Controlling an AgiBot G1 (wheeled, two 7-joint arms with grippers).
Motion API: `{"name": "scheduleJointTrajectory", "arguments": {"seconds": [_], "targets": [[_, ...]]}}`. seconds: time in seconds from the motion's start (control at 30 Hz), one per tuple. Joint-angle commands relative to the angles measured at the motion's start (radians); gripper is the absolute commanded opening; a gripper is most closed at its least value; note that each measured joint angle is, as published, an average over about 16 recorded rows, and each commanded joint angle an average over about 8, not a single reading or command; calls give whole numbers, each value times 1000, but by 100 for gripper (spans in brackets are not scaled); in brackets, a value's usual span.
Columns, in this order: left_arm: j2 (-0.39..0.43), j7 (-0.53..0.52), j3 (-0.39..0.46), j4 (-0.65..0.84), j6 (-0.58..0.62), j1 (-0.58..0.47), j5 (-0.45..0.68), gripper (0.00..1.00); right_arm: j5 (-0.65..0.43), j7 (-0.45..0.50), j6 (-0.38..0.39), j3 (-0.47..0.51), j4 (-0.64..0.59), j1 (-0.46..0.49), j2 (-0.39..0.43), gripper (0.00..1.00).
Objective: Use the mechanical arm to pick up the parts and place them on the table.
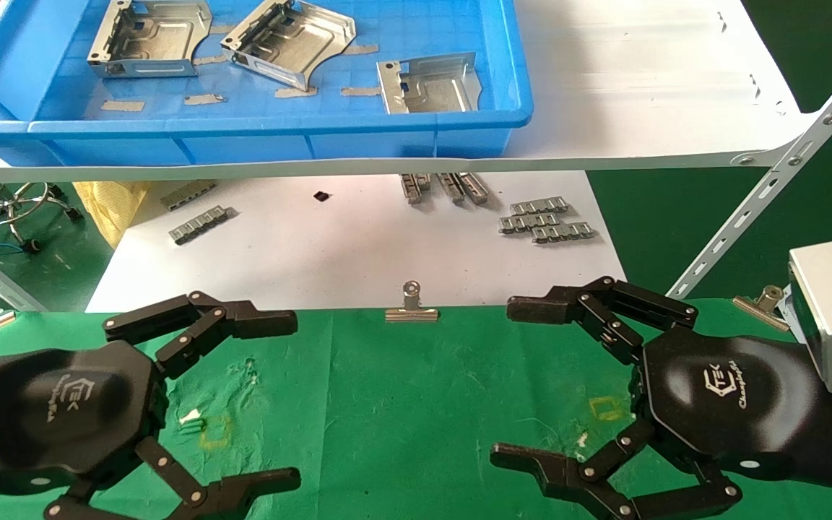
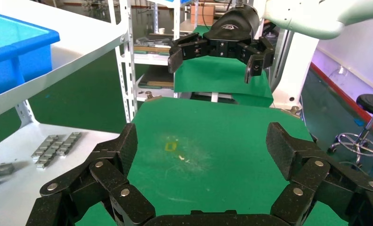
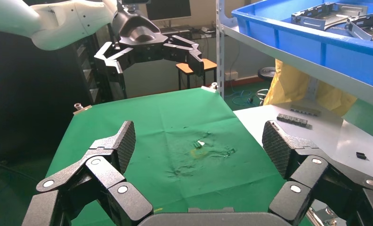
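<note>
Three shiny silver sheet-metal parts lie in the blue bin on the white shelf: one at the left [image 1: 150, 37], one in the middle [image 1: 287, 37], one at the right [image 1: 430, 84]. Two show in the right wrist view [image 3: 337, 12]. My left gripper [image 1: 287, 397] is open and empty, hovering over the left of the green table [image 1: 401, 404]. My right gripper [image 1: 510, 383] is open and empty over the table's right side. Each gripper shows in the other's wrist view: the right one [image 2: 213, 59] and the left one [image 3: 151, 59]. Both face yellow square marks [image 2: 171, 146] [image 3: 196, 151].
The blue bin [image 1: 279, 130] sits on a white shelf board [image 1: 640, 87] above the table's far edge. A white sheet [image 1: 358, 245] below holds grey ridged strips [image 1: 546, 220]. Binder clips [image 1: 411, 307] hold the cloth's edge. A slanted shelf brace [image 1: 770, 195] stands at the right.
</note>
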Motion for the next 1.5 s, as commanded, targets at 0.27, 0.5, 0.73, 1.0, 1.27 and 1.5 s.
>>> {"name": "scheduleJointTrajectory", "arguments": {"seconds": [0.27,0.5,0.73,1.0,1.27,1.5], "targets": [[0,0,0,0,0,0,0,100,0,0,0,0,0,0,0,99],[0,0,0,0,0,0,0,100,0,0,0,0,0,0,0,13],[0,0,0,0,0,0,0,100,0,0,0,0,0,0,0,0],[0,0,0,0,0,0,0,100,0,0,0,0,0,0,0,0],[0,0,0,0,0,0,0,100,0,0,0,0,0,0,0,0],[0,0,0,0,0,0,0,100,0,0,0,0,0,0,0,0]]}}
